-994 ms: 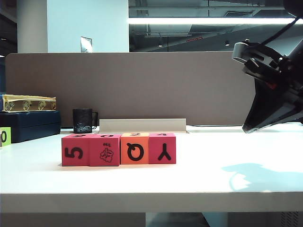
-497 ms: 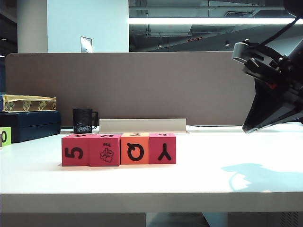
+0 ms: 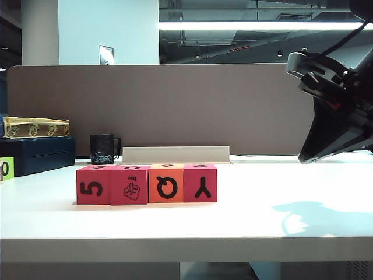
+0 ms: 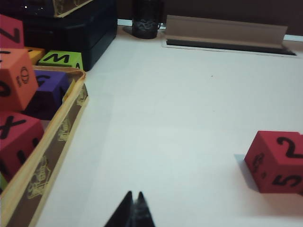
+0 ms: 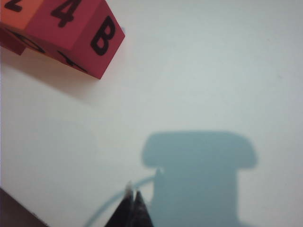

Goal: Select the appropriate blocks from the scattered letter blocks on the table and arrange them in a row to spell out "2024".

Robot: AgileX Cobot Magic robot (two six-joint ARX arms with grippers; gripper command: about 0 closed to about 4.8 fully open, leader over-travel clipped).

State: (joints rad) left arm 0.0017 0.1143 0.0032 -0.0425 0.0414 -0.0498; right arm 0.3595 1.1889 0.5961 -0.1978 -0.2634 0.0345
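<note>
The left gripper (image 4: 134, 201) has its fingers pressed together, empty, above the table (image 4: 180, 118). The right gripper (image 5: 133, 196) is likewise closed and empty, hanging clear of the blocks (image 3: 146, 184) near the front edge.

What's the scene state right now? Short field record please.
blocks: four in a touching row on the table, front faces 5, tree, Q, Y
top digits: 2 and 4 readable at the row's ends
left pincer: shut, empty, over bare table
right pincer: shut, empty, over bare table, apart from the row
background: black mug
</note>
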